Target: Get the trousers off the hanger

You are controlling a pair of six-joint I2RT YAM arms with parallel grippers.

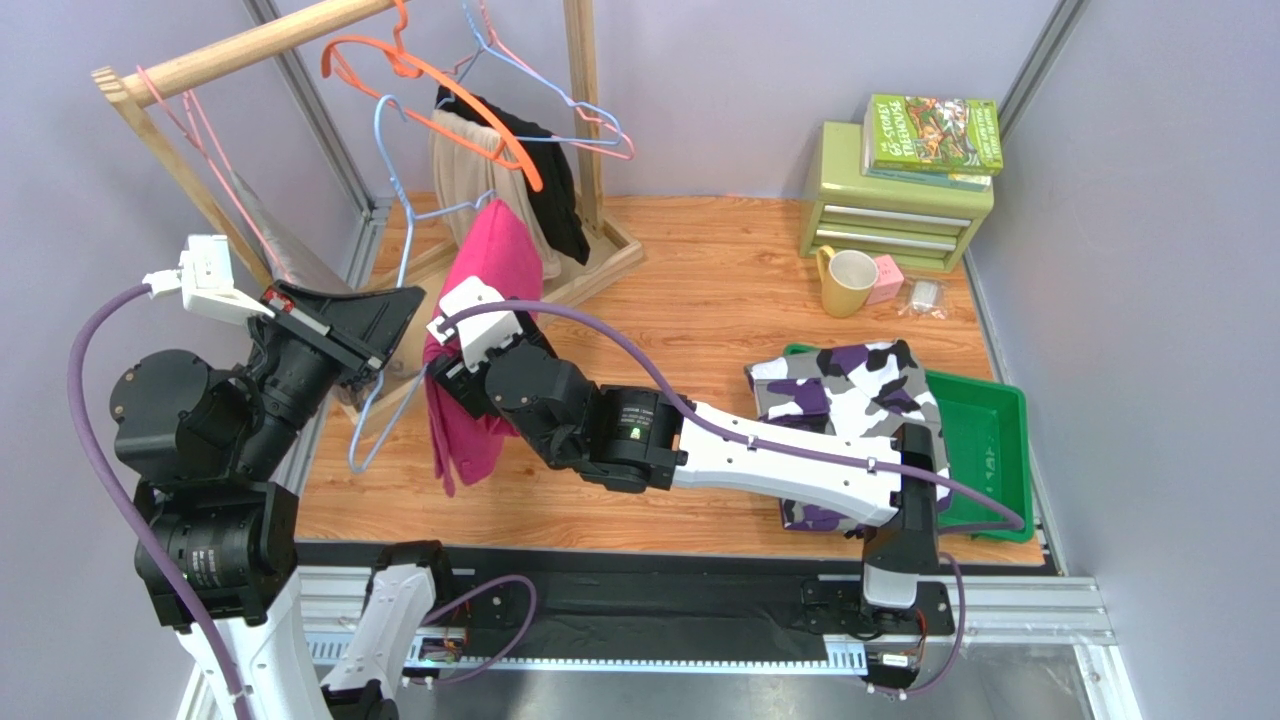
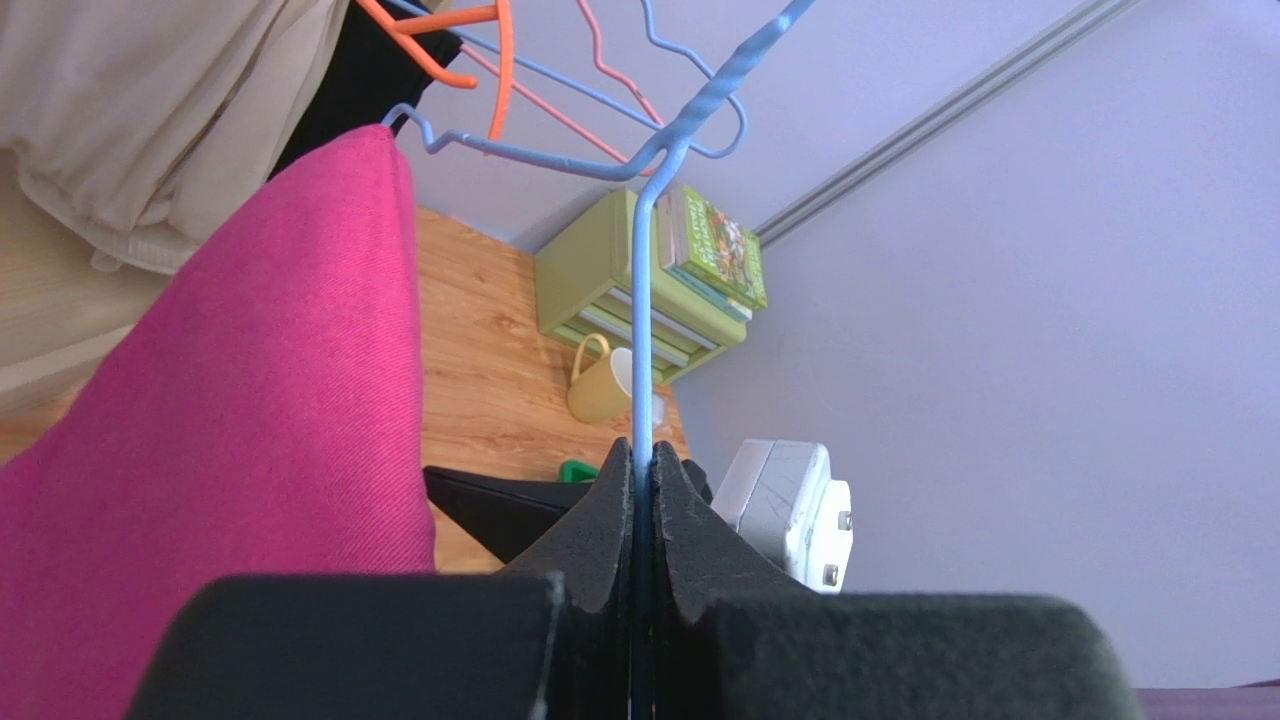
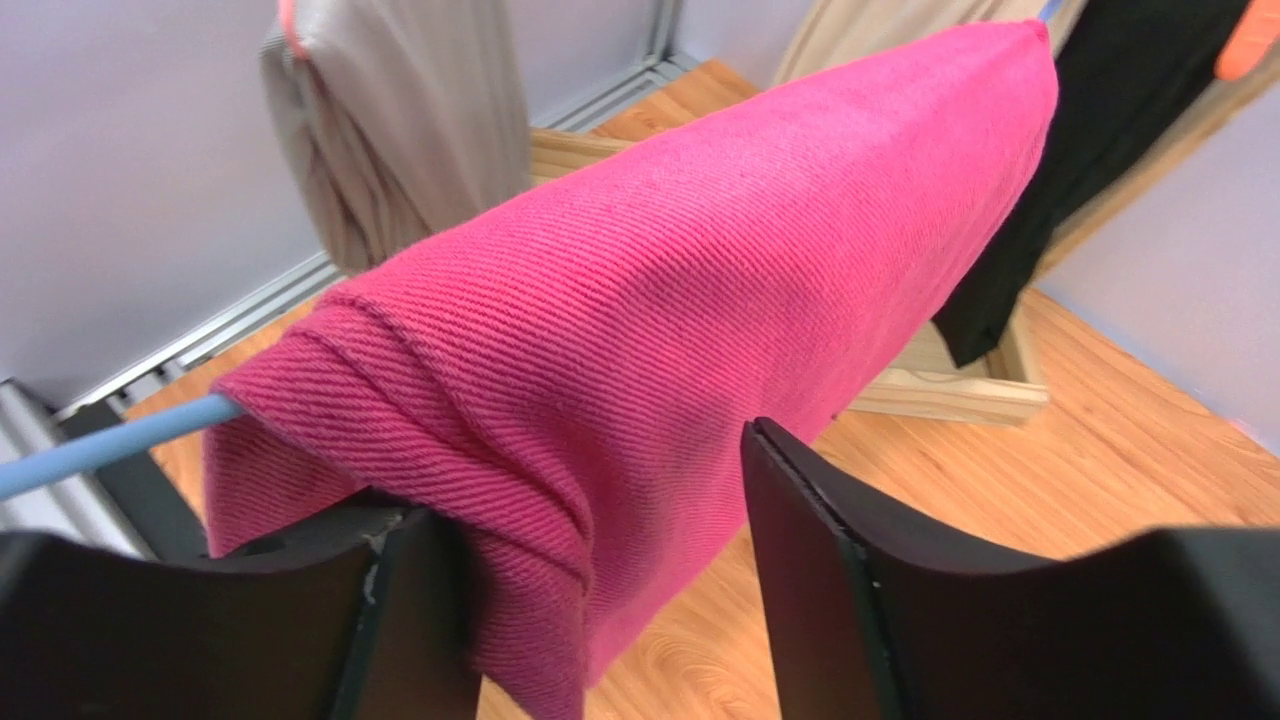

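Note:
The magenta pink trousers (image 1: 481,338) hang folded over a blue wire hanger (image 1: 394,180), off the rack. My left gripper (image 1: 394,318) is shut on the blue hanger's wire (image 2: 646,345) and holds it up. My right gripper (image 3: 601,578) is open, its jaws either side of the lower edge of the pink trousers (image 3: 706,285); the left finger (image 3: 398,600) touches the cloth. The camouflage trousers (image 1: 849,413) lie folded in the green tray (image 1: 995,435), partly under my right arm.
A wooden rack (image 1: 241,53) at back left holds orange and pink hangers, a beige garment (image 1: 466,165) and a black garment (image 1: 553,180). A green drawer box (image 1: 894,203) with a book, a yellow mug (image 1: 846,281) and small items stand at back right.

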